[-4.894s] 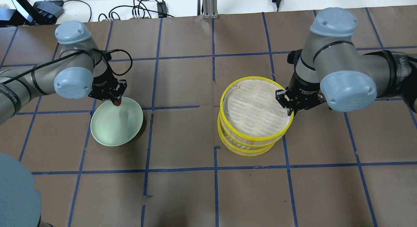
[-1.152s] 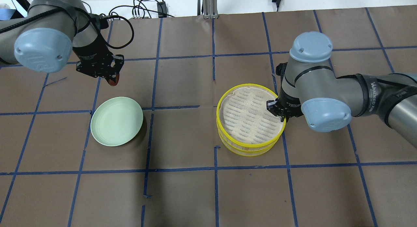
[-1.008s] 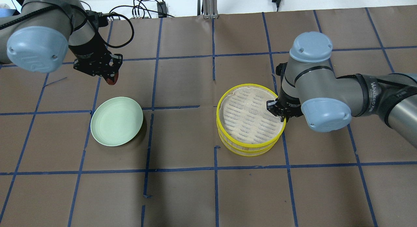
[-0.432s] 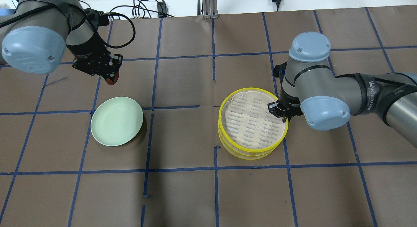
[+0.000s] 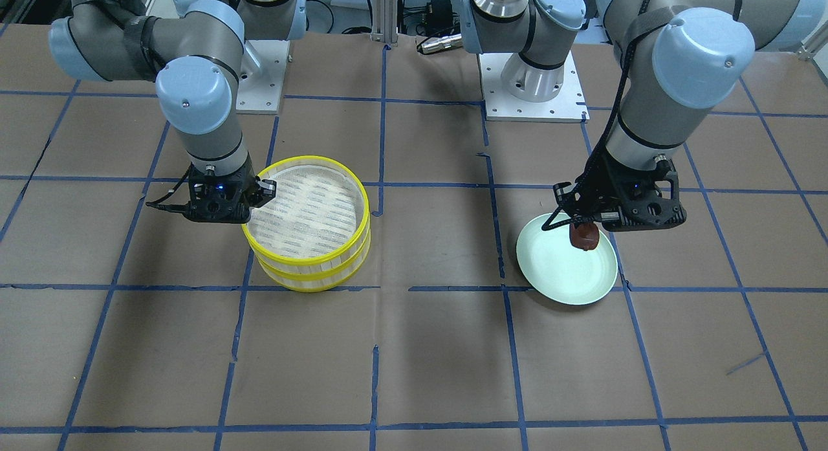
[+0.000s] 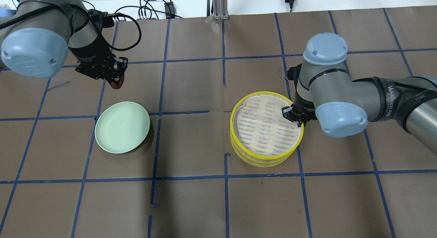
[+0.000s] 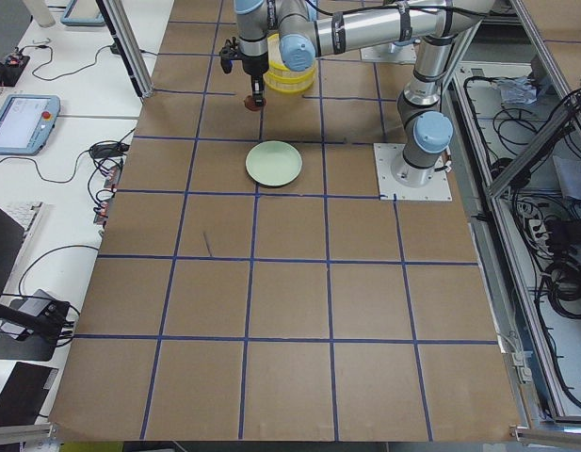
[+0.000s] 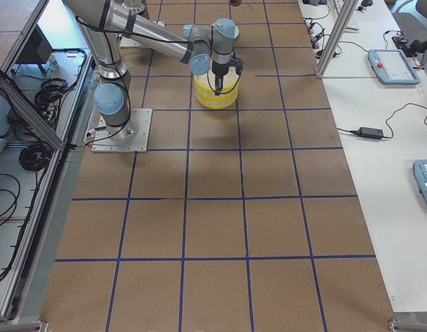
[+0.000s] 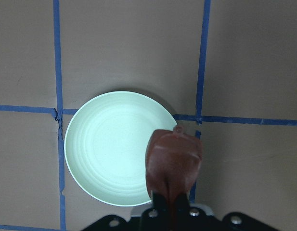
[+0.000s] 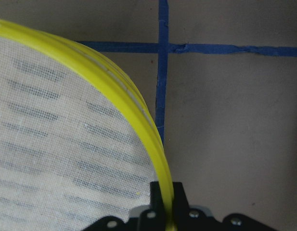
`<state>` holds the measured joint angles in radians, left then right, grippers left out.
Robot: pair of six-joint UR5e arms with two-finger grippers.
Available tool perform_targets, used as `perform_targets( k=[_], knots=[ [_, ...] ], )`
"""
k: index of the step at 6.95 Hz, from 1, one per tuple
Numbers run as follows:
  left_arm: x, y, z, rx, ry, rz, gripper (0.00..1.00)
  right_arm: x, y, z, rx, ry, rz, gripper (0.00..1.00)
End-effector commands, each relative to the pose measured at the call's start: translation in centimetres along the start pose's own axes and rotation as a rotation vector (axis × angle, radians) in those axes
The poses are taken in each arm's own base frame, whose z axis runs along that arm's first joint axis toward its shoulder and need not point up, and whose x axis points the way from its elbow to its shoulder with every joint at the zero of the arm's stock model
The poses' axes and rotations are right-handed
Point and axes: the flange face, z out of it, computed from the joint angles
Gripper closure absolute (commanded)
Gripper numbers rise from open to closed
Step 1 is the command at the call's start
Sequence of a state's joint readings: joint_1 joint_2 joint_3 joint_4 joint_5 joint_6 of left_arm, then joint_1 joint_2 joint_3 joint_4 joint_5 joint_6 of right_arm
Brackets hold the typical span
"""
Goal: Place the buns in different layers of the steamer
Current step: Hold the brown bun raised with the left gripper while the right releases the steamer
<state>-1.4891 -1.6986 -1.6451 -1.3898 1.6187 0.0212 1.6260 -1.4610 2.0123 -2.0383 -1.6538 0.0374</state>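
Observation:
My left gripper (image 6: 115, 79) is shut on the dark reddish-brown bun (image 6: 116, 83) and holds it in the air, above the far part of the pale green plate (image 6: 122, 131). The bun also shows in the front view (image 5: 585, 236) and the left wrist view (image 9: 174, 159). My right gripper (image 6: 297, 119) is shut on the yellow rim of the top steamer layer (image 6: 263, 92), at its right side. That layer sits over the lower layer (image 6: 261, 163), slightly offset. Its cloth-lined base is empty. The white bun shows in no view.
The plate (image 5: 569, 273) holds nothing and lies on the brown paper with blue tape lines. Both arm bases (image 5: 530, 82) stand at the robot's side of the table. Cables lie beyond the far edge.
My left gripper has lifted the brown bun off the plate and carried it up. My right gripper has lowered the top layer.

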Motion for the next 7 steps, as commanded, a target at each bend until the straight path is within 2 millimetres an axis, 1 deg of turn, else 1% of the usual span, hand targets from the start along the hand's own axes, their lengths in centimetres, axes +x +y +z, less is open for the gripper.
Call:
perform_targets(
  k=[1,2,3,4,5,6,7],
  knots=[
    [0.0,-0.1,-0.1,0.001,0.002,-0.002,0.88,-0.1,0.0,0.1,-0.001,-0.011,0.009,0.35],
    [0.0,-0.1,-0.1,0.001,0.002,-0.004,0.87,-0.3,-0.3,-0.2,0.005,-0.034,0.014,0.01],
    [0.7,-0.1,0.0,-0.001,0.003,-0.007,0.88,0.0,-0.9,-2.0,0.039,-0.028,0.001,0.0],
    [4.4,0.8,-0.1,0.003,0.0,0.017,0.88,0.7,-1.7,-4.5,0.015,-0.023,-0.001,0.0],
    [9.9,2.7,-0.2,0.003,0.011,0.039,0.88,1.7,-3.0,-7.4,0.026,-0.026,-0.014,0.0],
    [16.8,5.6,0.1,-0.01,0.071,0.044,0.88,4.1,-4.1,-9.8,0.034,-0.036,0.024,0.0],
    [22.7,8.2,0.6,-0.041,0.158,0.045,0.88,6.8,-4.9,-11.8,0.016,-0.041,0.064,0.0]
  ],
)
